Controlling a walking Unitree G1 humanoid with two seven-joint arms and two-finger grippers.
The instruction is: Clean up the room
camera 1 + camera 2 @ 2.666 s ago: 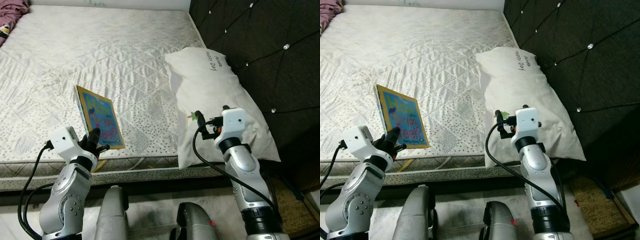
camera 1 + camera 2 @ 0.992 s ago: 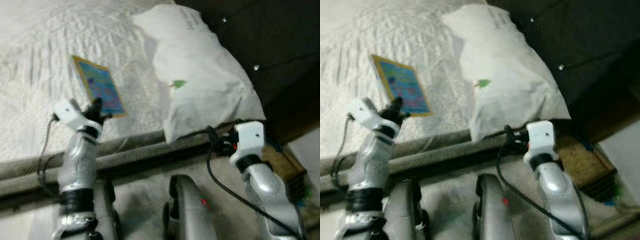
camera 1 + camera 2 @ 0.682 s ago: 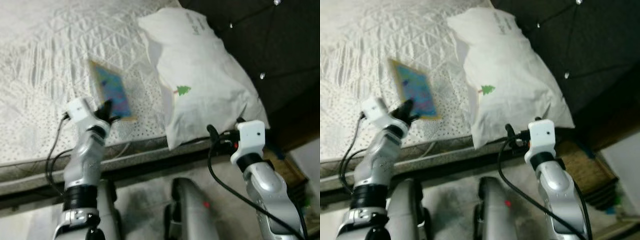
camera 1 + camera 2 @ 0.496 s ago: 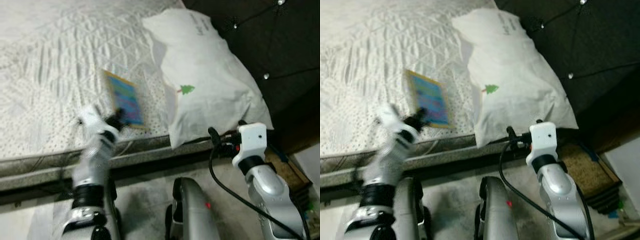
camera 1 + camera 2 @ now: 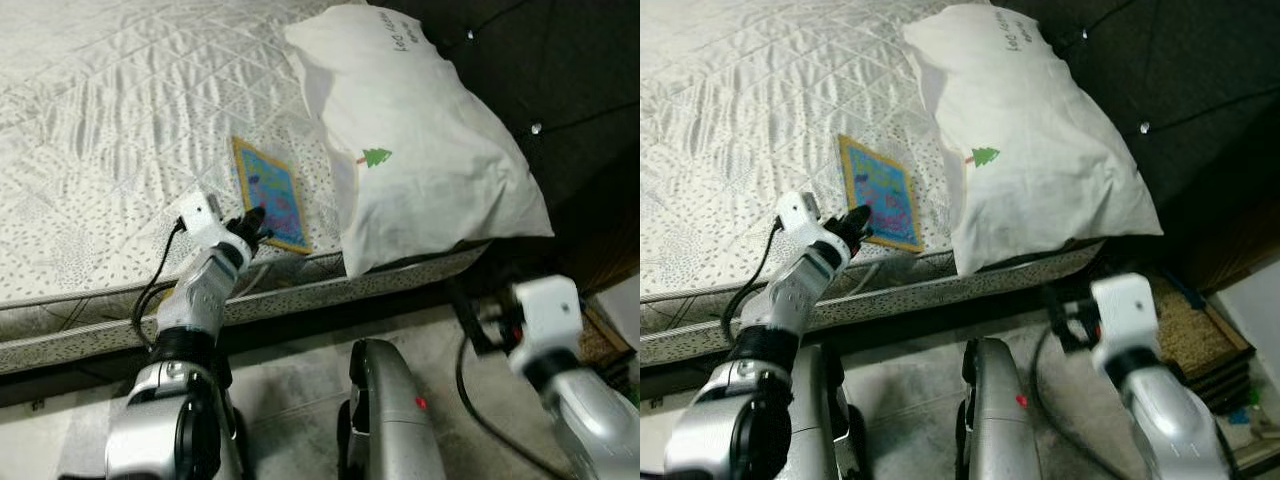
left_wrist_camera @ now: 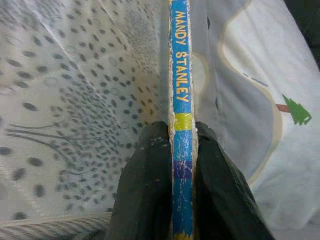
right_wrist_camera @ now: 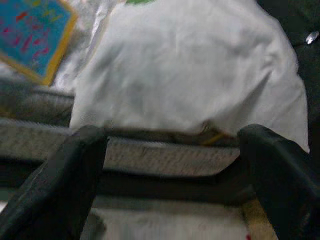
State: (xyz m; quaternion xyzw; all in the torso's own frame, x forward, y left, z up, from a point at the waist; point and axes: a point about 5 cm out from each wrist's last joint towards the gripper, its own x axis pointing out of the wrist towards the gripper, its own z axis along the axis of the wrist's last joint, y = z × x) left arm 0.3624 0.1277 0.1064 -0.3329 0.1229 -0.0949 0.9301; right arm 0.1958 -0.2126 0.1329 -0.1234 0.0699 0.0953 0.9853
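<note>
Before us is a white quilted mattress (image 5: pixel 120 110) with a dotted border, set against a dark tufted headboard (image 5: pixel 560 70), and a large white pillow printed with a small green tree (image 5: pixel 420 150) lies at its head end. Our left gripper (image 5: pixel 255 222) is out over the mattress edge, its two black fingers (image 6: pixel 145 190) pressed together on the spine of a thin blue picture book with a yellow border (image 5: pixel 268 203). In the left wrist view the book stands edge-on between the pads, held only near one end. It sits near the mattress edge, just beside the pillow; we cannot tell whether its far side rests on the sheet.

Our right gripper (image 7: pixel 172 165) is out in front of the mattress edge, fingers wide apart and holding nothing, pointing at the near edge of the pillow.

The risk we see is the grip itself. We hold a flat, stiff book by a narrow strip, so any swing of the arm could twist it in the pads or let it slip out, and it could drop off the edge to the floor. A turn towards the pillow could also catch the book's corner on the fabric and pry it loose.
</note>
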